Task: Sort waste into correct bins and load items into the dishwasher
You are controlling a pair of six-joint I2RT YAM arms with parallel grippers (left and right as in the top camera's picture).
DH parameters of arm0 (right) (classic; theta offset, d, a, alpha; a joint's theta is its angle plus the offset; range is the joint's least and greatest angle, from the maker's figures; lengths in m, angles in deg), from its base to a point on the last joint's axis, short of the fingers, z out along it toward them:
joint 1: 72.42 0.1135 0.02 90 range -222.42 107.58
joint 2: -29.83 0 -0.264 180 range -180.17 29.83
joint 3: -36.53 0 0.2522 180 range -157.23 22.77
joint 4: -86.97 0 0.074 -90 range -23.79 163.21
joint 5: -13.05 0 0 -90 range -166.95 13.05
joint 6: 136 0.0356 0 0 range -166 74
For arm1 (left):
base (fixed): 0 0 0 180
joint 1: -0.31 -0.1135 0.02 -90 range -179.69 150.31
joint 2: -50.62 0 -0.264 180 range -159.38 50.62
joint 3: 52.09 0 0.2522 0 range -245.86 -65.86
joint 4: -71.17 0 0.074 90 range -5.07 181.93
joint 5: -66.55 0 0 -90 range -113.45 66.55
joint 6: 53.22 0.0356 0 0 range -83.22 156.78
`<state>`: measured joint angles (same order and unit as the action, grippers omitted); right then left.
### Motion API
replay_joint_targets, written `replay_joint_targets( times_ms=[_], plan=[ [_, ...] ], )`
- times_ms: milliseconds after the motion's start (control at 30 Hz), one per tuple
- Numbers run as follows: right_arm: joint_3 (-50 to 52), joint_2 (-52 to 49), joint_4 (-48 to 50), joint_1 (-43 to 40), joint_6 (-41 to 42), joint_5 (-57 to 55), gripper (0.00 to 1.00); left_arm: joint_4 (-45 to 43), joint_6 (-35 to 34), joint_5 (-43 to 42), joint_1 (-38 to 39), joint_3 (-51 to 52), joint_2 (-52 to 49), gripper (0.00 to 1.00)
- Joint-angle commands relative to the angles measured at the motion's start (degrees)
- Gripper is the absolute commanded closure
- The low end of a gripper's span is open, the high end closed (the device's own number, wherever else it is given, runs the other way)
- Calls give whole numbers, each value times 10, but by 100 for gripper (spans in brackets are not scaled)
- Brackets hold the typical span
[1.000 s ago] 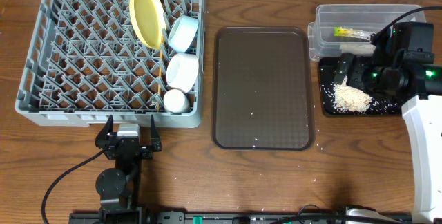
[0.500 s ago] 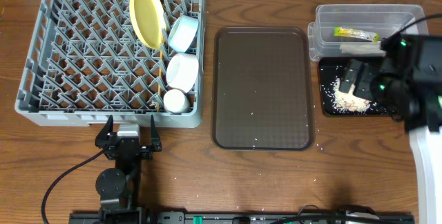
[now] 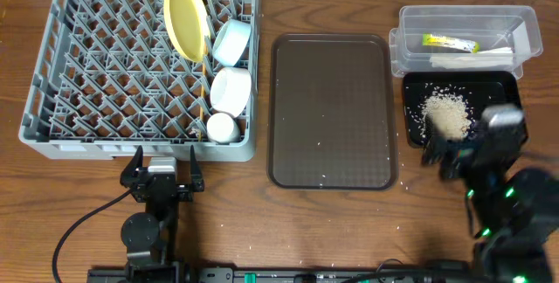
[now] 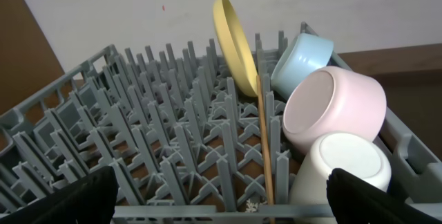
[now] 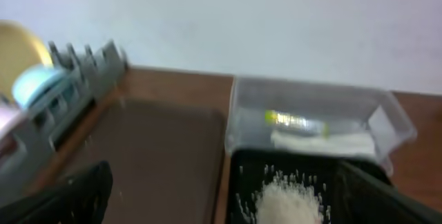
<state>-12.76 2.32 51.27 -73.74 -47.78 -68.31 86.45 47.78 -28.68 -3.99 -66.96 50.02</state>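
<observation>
Hovering empty, fingers apart, right pincer (image 3: 442, 155) is well clear of the near rim of the black tray (image 3: 412, 91) and the rice pile (image 3: 447, 115).

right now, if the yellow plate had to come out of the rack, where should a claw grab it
Probably by its top rim, from above. The yellow plate stands on edge among the pegs of the grey rack, so only that thin upper edge is free; the light-blue bowl sits close beside it.
</observation>
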Motion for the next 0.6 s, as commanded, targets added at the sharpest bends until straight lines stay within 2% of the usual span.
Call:
replay_joint_targets(
  times_ms=[0,67,233,400,567],
  plan=[
    [96,75,33,10,-32,20,1,21,8,-6,1,9,3,2],
    [176,128,79,17,-32,24,1,21,8,-6,1,9,3,2],
    [274,180,147,46,-32,24,1,21,8,-6,1,9,3,2],
    [325,211,199,56,-32,24,1,21,8,-6,1,9,3,2],
    [353,255,188,56,-32,22,1,21,8,-6,1,9,3,2]
  ],
)
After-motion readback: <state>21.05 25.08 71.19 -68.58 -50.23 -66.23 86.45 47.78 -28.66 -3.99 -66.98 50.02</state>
